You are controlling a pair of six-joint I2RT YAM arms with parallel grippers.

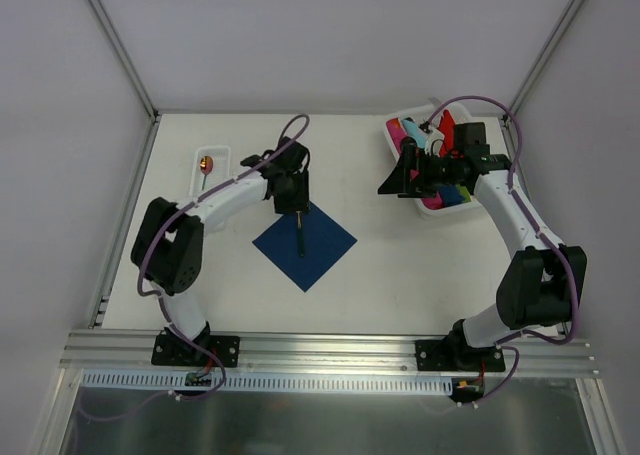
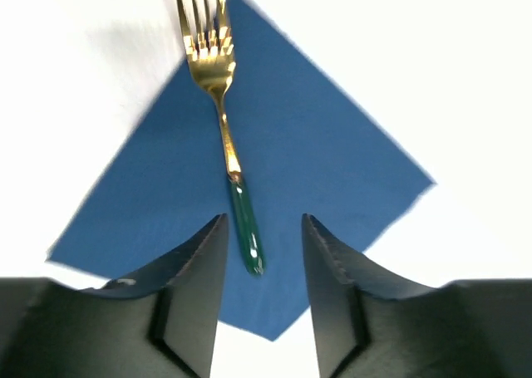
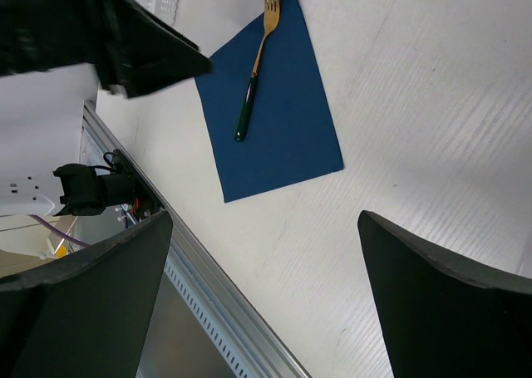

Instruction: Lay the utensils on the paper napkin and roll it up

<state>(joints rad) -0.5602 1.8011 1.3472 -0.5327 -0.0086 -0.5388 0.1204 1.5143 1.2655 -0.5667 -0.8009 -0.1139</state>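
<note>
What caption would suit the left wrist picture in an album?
Open left gripper above a gold, green-handled fork on the blue napkin.

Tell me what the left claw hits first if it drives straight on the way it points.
Probably the fork: its green handle lies between the parted fingers of the left claw, on the paper napkin. The fingers might straddle it and touch the napkin first; the height above is unclear.
</note>
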